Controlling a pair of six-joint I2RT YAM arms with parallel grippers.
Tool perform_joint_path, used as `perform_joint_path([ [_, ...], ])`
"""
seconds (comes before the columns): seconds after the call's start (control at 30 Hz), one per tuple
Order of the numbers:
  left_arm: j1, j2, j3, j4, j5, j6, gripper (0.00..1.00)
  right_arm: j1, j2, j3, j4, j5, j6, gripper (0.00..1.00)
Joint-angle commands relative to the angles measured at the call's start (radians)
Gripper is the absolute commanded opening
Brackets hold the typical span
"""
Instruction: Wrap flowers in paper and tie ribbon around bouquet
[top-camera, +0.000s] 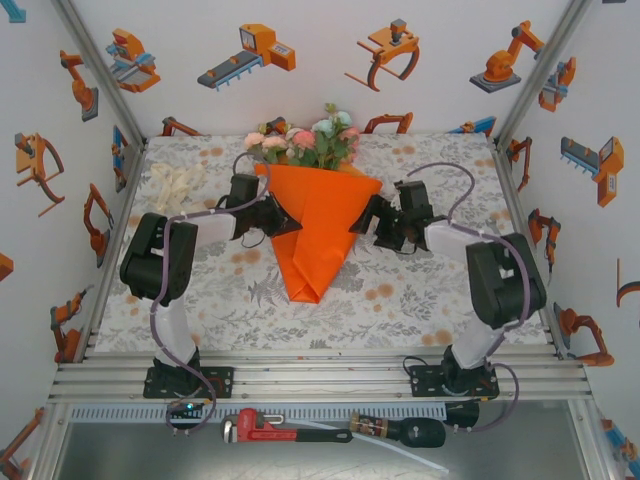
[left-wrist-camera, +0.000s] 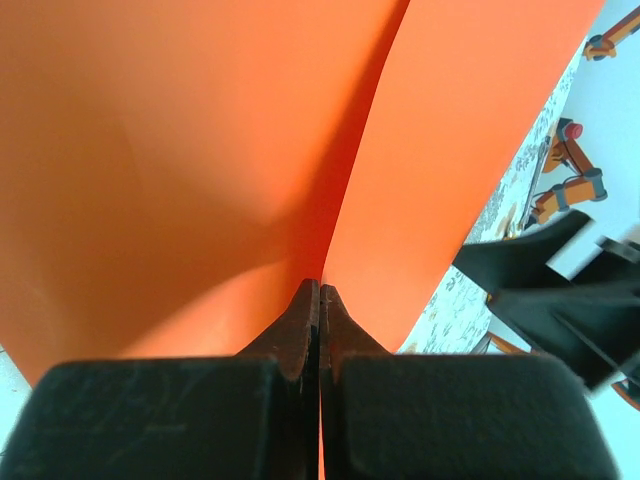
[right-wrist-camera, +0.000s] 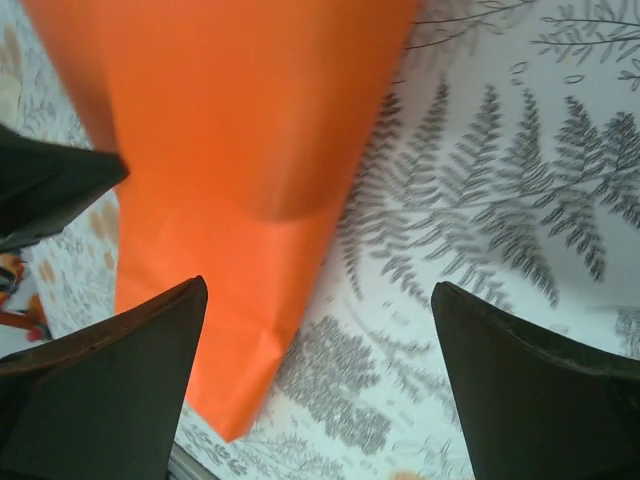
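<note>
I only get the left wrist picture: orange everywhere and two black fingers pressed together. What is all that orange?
Observer: A paper cone lying on the table, roses sticking out of its far end.
Visitor: Is the other arm doing anything?
Observer: The right arm's fingers stand wide open at the cone's right edge.
Visitor: Any ribbon on it?
Observer: No; a white ribbon lies bunched on the table, far left.
</note>
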Motion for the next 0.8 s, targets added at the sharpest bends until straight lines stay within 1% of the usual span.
perform_joint_path([
  [0.0, 0.002, -0.018, 0.003, -0.005, 0.012, 0.032, 0.00, 0.012, 0.074, 0.026, 0.203, -0.147, 0.082, 0.79],
  [0.07, 0.003, -0.022, 0.000, 0.011, 0.027, 0.034, 0.02, 0.015, 0.105, 0.047, 0.218, -0.177, 0.090, 0.66],
  [0.13, 0.003, -0.024, 0.007, 0.014, 0.043, 0.040, 0.15, 0.023, 0.111, 0.053, 0.218, -0.181, 0.083, 0.53],
  [0.2, 0.002, -0.028, 0.005, 0.019, 0.043, 0.047, 0.22, 0.030, 0.114, 0.059, 0.206, -0.183, 0.072, 0.46],
  [0.33, 0.007, -0.008, 0.023, 0.021, 0.056, 0.052, 0.39, 0.042, 0.117, 0.071, 0.172, -0.189, 0.046, 0.41],
  [0.37, 0.008, 0.001, 0.029, 0.021, 0.059, 0.051, 0.41, 0.045, 0.118, 0.069, 0.170, -0.191, 0.044, 0.41],
  [0.47, 0.009, 0.010, 0.036, 0.037, 0.067, 0.040, 0.43, 0.048, 0.121, 0.079, 0.150, -0.198, 0.034, 0.40],
  [0.53, 0.008, 0.011, 0.036, 0.051, 0.073, 0.032, 0.42, 0.060, 0.127, 0.101, 0.112, -0.204, 0.009, 0.40],
  [0.57, 0.009, 0.007, 0.035, 0.052, 0.074, 0.031, 0.35, 0.069, 0.131, 0.115, 0.097, -0.209, -0.007, 0.40],
  [0.6, 0.011, -0.002, 0.030, 0.045, 0.066, 0.031, 0.19, 0.074, 0.135, 0.127, 0.080, -0.210, -0.017, 0.40],
  [0.63, 0.013, -0.015, 0.016, 0.046, 0.056, 0.032, 0.06, 0.075, 0.135, 0.133, 0.068, -0.206, -0.023, 0.42],
  [0.67, 0.017, -0.035, -0.005, 0.051, 0.038, 0.033, 0.00, 0.075, 0.131, 0.133, 0.060, -0.196, -0.030, 0.45],
  [0.77, 0.032, -0.104, -0.080, 0.065, -0.024, 0.035, 0.00, 0.075, 0.114, 0.147, 0.012, -0.163, -0.064, 0.52],
])
